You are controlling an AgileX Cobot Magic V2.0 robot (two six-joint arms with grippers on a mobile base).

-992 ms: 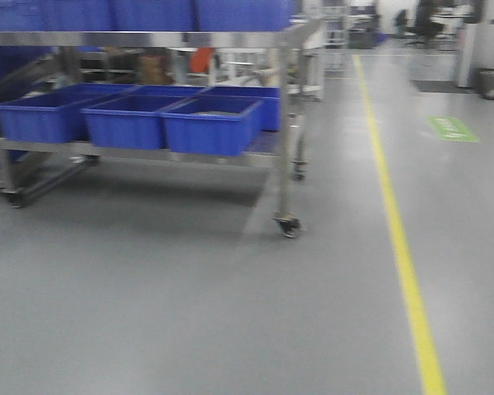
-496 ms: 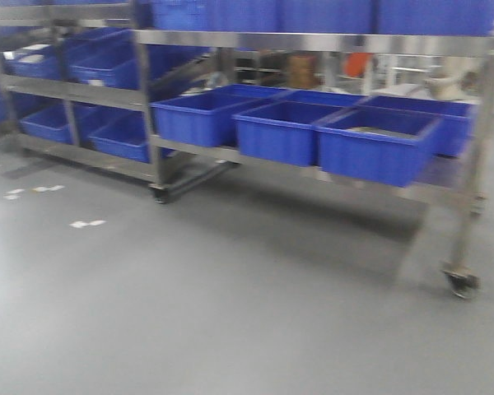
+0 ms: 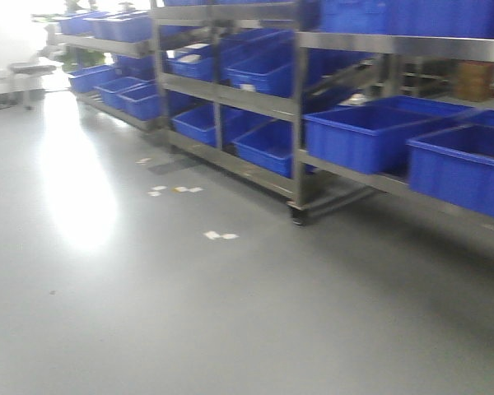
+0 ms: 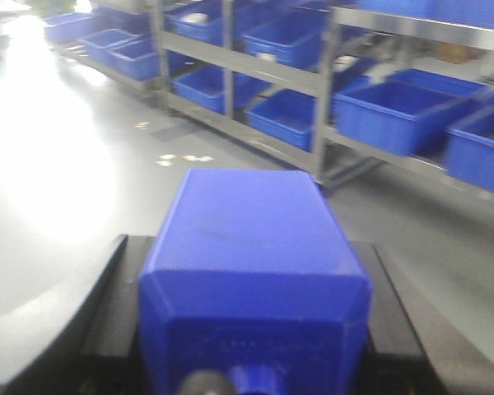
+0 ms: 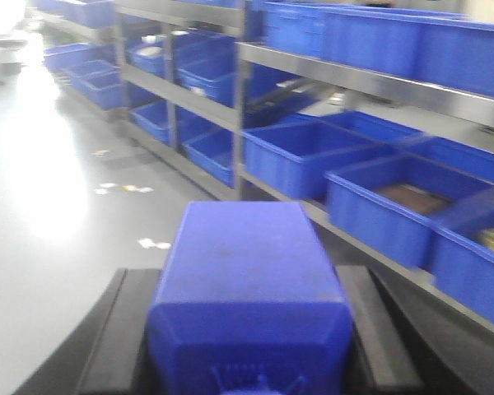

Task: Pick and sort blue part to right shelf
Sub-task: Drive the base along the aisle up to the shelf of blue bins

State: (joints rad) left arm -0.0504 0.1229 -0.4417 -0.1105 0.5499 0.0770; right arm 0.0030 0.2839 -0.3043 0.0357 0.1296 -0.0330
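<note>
1. Between the black fingers point(image 5: 119, 329) of the right gripper point(image 5: 240, 276), closed on it from both sides: the blue part point(image 5: 247, 271), long flat face up, cap end toward the camera at the bottom edge, carried above the floor and well apart from the shelving.
2. Much the same at the left gripper point(image 4: 249, 247): shut on a wider blue block point(image 4: 255, 271), small round knob at the near end, one dark finger along each flank.
3. Below and all around: grey floor point(image 3: 230, 329), glossy, with a broad white glare patch at the left of the front view.
4. Along the back and the right side: steel racks point(image 3: 222, 90) in a row. Nearest on the right, the right shelf point(image 3: 395, 45), with flat steel bars and a castor point(image 3: 297, 218) under its corner post.
5. On its lower level: large blue bins point(image 3: 358, 136) side by side. More of them on the level above and in the racks further left. Contents too blurred to tell.
6. Far left, beside the glare: a grey stool point(image 3: 29, 70).
7. On the floor in front of the racks: small white scraps point(image 3: 221, 236), scattered in little clusters.
</note>
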